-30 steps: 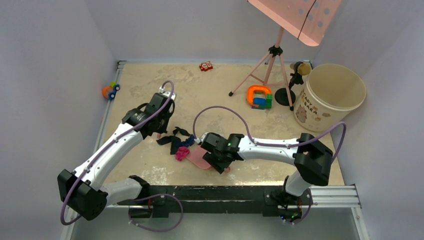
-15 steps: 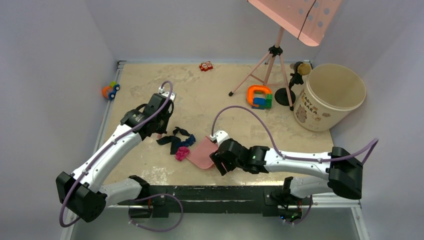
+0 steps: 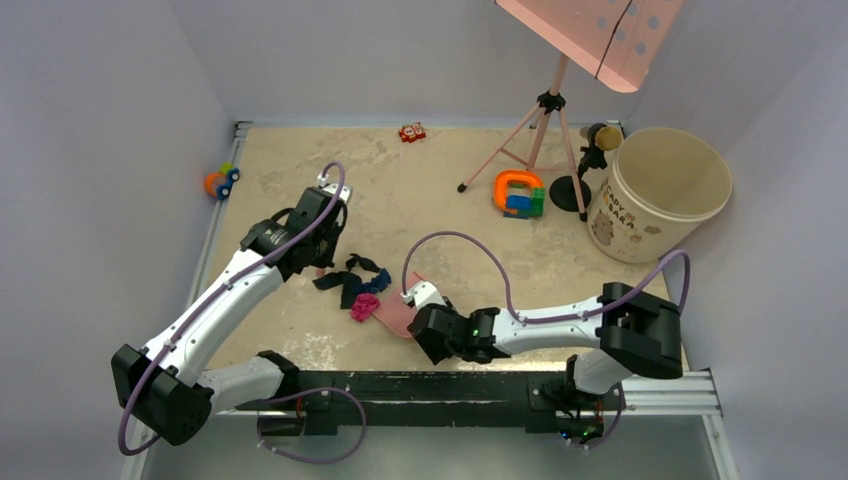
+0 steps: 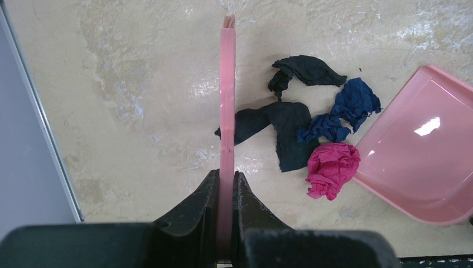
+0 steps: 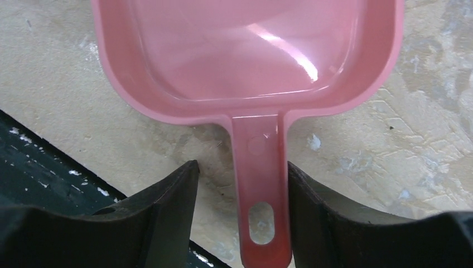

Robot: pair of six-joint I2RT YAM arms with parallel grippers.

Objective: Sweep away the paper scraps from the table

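The paper scraps (image 3: 352, 284) lie in a small heap mid-table: black strips (image 4: 284, 131), a dark blue wad (image 4: 346, 109) and a magenta wad (image 4: 332, 167). A pink dustpan (image 3: 393, 312) lies just right of them, mouth toward the heap, and shows in the left wrist view (image 4: 424, 145). My left gripper (image 3: 319, 262) is shut on a thin pink brush (image 4: 227, 100) standing left of the scraps. My right gripper (image 5: 241, 166) is open and straddles the dustpan's handle (image 5: 259, 184). The right finger touches the handle and there is a gap on the left.
A cream bucket (image 3: 660, 190) stands at the far right, beside a pink tripod stand (image 3: 545, 110) and an orange toy (image 3: 518, 192). A red-and-white block (image 3: 412, 131) is at the back edge and a toy (image 3: 221, 181) at the left rail. A black rail (image 3: 450, 385) runs along the near edge.
My right arm swung its elbow out to the right and back. Its gripper has come down a little at the dustpan's handle. The left arm and scraps have barely moved.
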